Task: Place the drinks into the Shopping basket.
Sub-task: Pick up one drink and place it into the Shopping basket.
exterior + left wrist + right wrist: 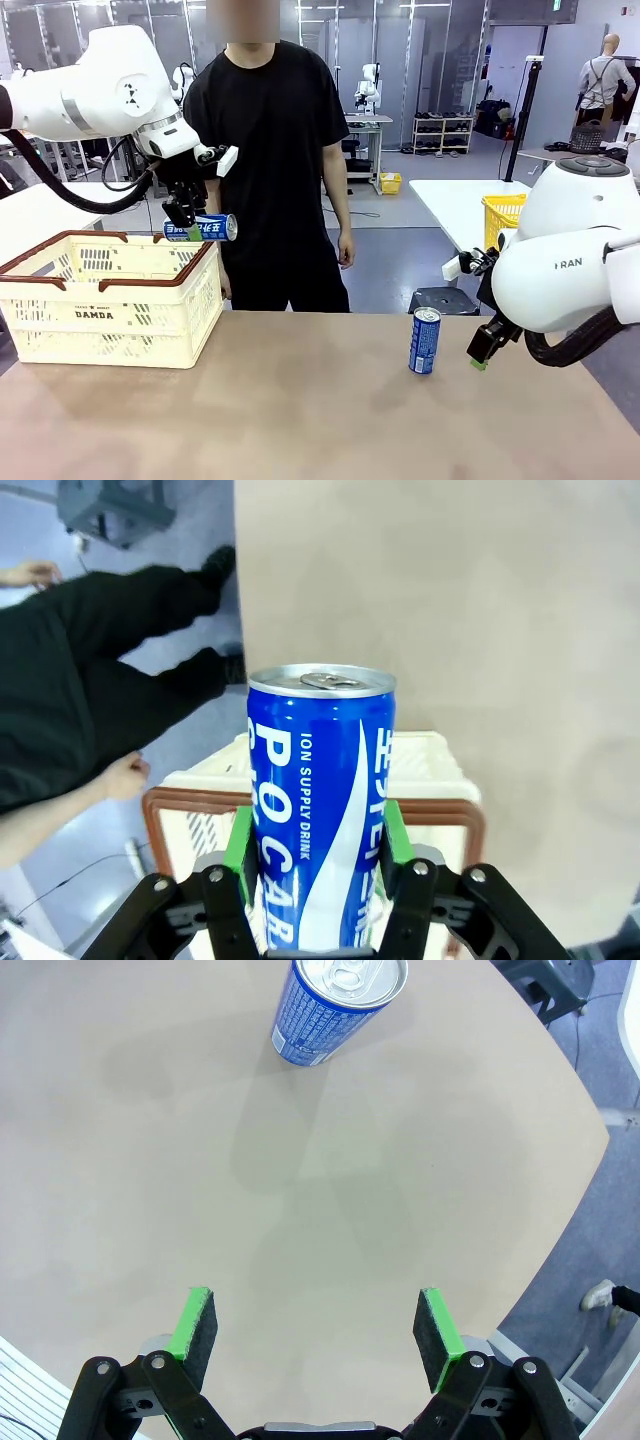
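Gripping a blue can (320, 780) sideways in the left tool (192, 228) just over the far edge of the basket (110, 313), another blue can (425, 341) standing on the counter (300, 420) near the spread-wide, empty right tool (316, 1312); next, probably lower inside, then let go.

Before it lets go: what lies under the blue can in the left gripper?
The cream slotted plastic basket with brown-red rim lies below the blue metal can clamped in the left gripper. The can hides most of its inside, so contents cannot be seen.
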Robot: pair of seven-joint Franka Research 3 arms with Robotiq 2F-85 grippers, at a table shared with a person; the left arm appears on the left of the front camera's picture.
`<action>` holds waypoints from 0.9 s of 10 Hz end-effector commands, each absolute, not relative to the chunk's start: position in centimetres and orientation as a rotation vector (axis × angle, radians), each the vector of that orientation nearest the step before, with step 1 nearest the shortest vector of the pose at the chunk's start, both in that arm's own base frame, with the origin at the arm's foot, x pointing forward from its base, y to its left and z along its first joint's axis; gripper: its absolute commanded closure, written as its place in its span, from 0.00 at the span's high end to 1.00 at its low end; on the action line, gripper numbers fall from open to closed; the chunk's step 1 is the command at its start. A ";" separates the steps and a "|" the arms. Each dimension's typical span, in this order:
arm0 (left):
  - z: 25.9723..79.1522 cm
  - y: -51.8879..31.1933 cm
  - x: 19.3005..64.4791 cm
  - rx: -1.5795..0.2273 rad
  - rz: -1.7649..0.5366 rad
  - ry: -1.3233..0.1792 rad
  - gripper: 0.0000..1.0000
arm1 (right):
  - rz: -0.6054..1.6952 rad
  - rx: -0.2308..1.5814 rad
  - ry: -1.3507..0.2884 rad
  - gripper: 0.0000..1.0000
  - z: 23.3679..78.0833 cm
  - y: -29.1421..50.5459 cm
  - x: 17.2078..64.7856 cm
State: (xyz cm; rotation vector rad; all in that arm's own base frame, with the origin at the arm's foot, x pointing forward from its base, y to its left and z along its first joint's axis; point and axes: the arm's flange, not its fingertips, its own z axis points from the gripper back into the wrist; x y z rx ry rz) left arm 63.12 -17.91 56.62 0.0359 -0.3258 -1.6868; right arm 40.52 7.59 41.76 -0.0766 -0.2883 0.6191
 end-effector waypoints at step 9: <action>52.8 -7.1 72.6 -0.091 -1.663 -0.202 0.57 | 0.616 -0.076 -0.286 0.99 41.7 7.5 40.4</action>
